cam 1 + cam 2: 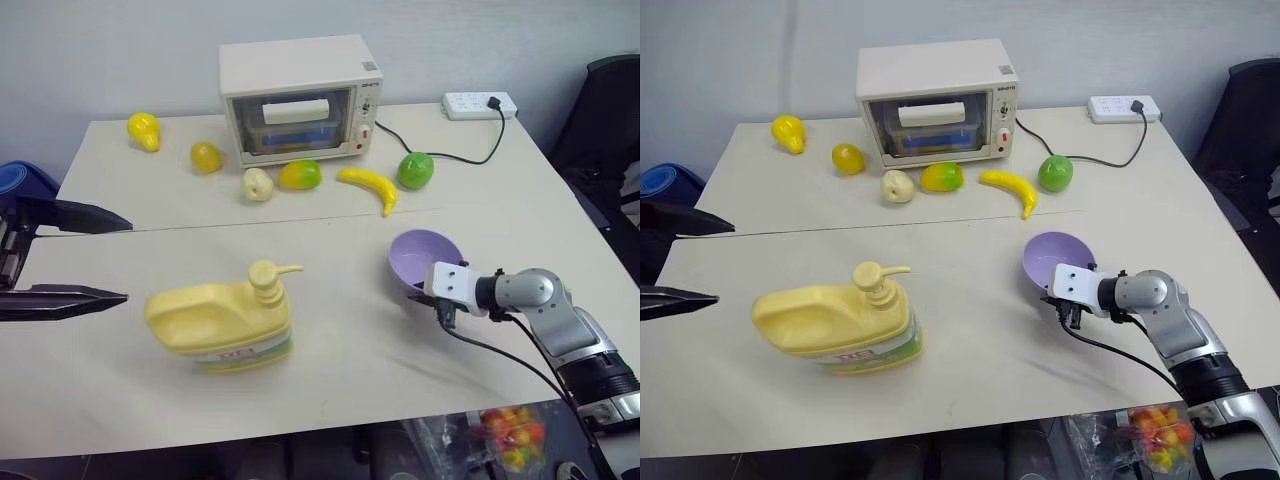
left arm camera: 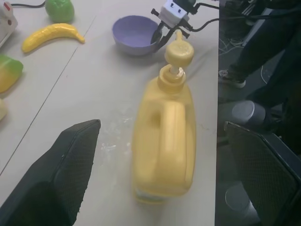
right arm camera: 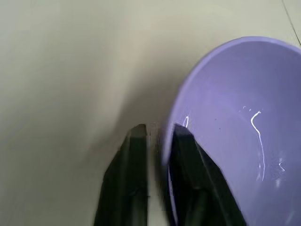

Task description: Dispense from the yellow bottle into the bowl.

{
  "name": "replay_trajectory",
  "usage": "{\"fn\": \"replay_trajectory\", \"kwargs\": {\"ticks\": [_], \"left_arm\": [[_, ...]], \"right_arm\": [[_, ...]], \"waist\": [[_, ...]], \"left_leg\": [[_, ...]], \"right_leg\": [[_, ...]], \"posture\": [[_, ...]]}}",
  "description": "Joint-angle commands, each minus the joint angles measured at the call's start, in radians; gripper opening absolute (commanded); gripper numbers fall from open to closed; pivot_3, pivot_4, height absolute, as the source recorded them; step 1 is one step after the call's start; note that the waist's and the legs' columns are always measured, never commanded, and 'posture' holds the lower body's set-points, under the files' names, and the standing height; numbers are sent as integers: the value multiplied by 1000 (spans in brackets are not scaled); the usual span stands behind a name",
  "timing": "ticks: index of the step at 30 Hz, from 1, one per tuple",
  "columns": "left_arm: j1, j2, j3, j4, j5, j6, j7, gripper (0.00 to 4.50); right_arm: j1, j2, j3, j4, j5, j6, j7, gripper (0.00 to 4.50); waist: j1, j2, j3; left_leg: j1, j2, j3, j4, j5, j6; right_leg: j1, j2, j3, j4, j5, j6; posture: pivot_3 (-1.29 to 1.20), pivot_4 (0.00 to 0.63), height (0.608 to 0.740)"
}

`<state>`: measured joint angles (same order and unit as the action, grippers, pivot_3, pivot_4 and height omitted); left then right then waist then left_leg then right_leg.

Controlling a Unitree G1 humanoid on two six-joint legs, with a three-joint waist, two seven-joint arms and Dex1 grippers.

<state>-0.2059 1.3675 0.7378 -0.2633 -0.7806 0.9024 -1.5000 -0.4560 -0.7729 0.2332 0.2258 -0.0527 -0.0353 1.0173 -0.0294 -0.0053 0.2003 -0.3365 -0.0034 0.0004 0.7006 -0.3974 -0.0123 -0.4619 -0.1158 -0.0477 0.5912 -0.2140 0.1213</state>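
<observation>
Beige tabletop [image 1: 330,380], two panels with a seam across, grey wall behind. Your yellow bottle [image 1: 222,322] stands upright near the front, pump spout aimed toward the bowl [image 1: 424,255], well apart from it. Your left gripper [image 1: 118,257] sits beside the bottle, fingers spread wide, nothing between them. Your right gripper [image 3: 154,133] has one finger inside and one outside the bowl's rim, narrowly parted. Toaster oven [image 1: 298,98], toy fruit and a power strip [image 1: 480,104] line the back.

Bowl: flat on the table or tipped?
Flat on the table. The bowl sits level with its opening facing up, and the right gripper straddles its rim.
</observation>
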Motion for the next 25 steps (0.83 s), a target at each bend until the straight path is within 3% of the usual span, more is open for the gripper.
{"fn": "replay_trajectory", "kwargs": {"ticks": [1, 4, 9, 13, 18, 25], "left_arm": [[-8, 5, 28, 14, -7, -21, -9, 4500], [-7, 6, 20, 33, 0, -35, -9, 4500], [17, 9, 21, 71, 30, -71, -25, 4500], [54, 14, 45, 123, 74, -105, -43, 4500], [129, 15, 109, 192, 164, -174, -78, 4500], [181, 8, 126, 221, 188, -219, -72, 4500]], "right_arm": [[-3, -11, -40, -18, 23, -4, 8, 1836], [8, -45, -90, -69, 74, 37, 39, 2837], [98, -188, -330, -297, 407, 314, 213, 4485], [169, -323, -549, -304, 589, 517, 317, 4485], [324, -472, -760, -194, 630, 620, 475, 4485], [344, -502, -802, -88, 608, 584, 495, 4485]], "waist": [[0, 0, 0], [1, 0, 0], [9, 1, 1], [8, 1, 1], [9, 1, 0], [-1, 1, 0]], "left_leg": [[0, 0, 0, 0, 0, 0], [0, 0, 0, 0, 0, 0], [0, 0, 0, 0, 0, 0], [1, 0, 0, 0, -1, 1], [1, 0, 1, -1, -2, 4], [3, 1, 8, -1, -4, 7]], "right_leg": [[0, 0, 0, 0, 0, 0], [0, 0, 0, 0, 0, 0], [0, 0, 0, -1, 0, 0], [2, 0, 0, -1, 0, 0], [2, 0, 0, -1, 0, 0], [2, 0, 4, 0, 0, 0]], "posture": [[0, 150, 740], [0, 150, 740], [0, 150, 740], [0, 150, 740], [0, 150, 740], [0, 150, 740]]}}
